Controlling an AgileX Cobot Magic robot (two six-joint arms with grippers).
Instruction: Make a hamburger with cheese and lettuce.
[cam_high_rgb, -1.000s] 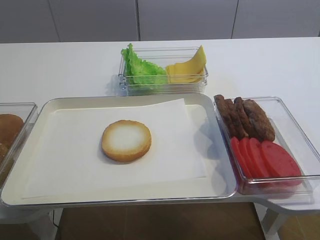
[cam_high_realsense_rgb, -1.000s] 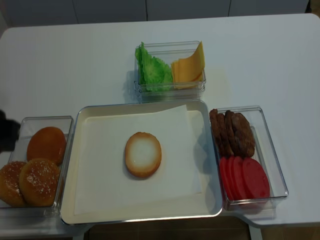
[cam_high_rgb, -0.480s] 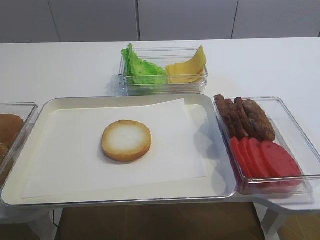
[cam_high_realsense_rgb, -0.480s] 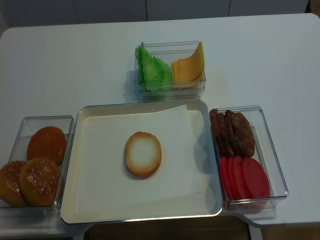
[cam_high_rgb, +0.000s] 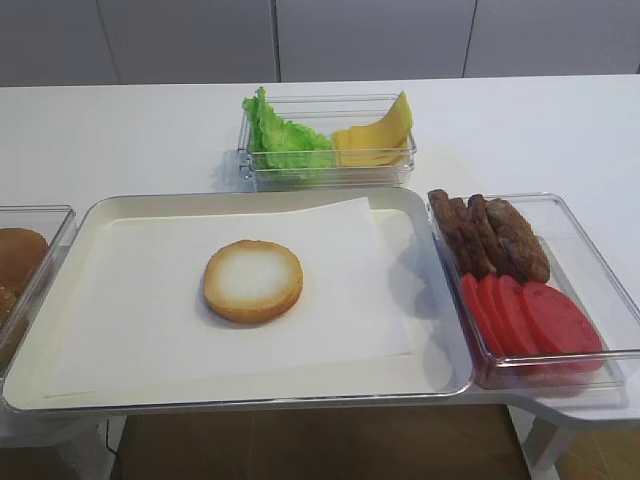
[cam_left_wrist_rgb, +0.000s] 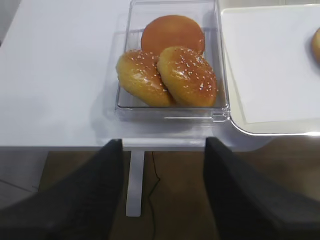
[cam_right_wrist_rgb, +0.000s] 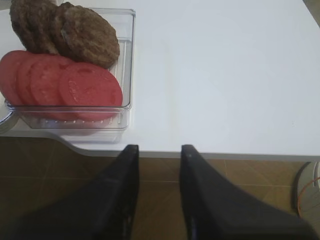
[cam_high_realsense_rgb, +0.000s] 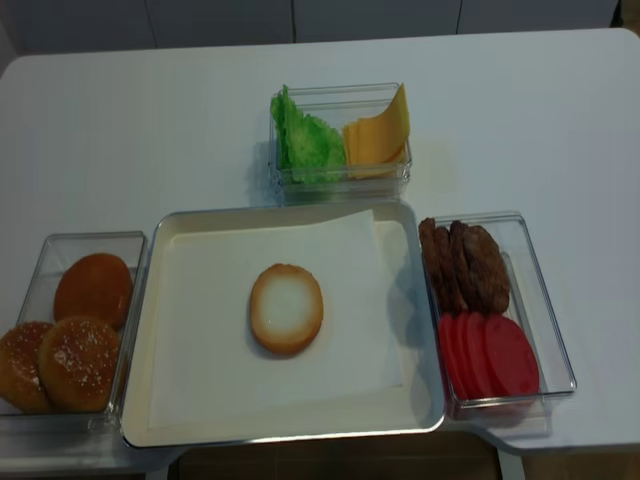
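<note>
The hamburger is a bun half (cam_high_rgb: 253, 281) lying cut face up on white paper in the middle of the metal tray (cam_high_rgb: 440, 370); it also shows in the realsense view (cam_high_realsense_rgb: 286, 308). The lettuce (cam_high_rgb: 280, 135) and the stacked cheese (cam_high_rgb: 375, 140) share a clear box behind the tray, lettuce on the left. Neither gripper shows in the exterior views. My left gripper (cam_left_wrist_rgb: 162, 145) is open and empty, above table height in front of the bun box. My right gripper (cam_right_wrist_rgb: 159, 150) is open and empty, above table height to the right of the tomato box.
A clear box right of the tray holds brown patties (cam_high_rgb: 495, 235) and red tomato slices (cam_high_rgb: 530, 315). A clear box left of the tray holds three bun halves (cam_high_realsense_rgb: 75, 345), also in the left wrist view (cam_left_wrist_rgb: 170, 70). The white table (cam_right_wrist_rgb: 225, 75) extends right.
One second ago a dark part of the left arm showed at the left edge of the realsense view; it has gone out of view. Food and boxes have not moved.
</note>
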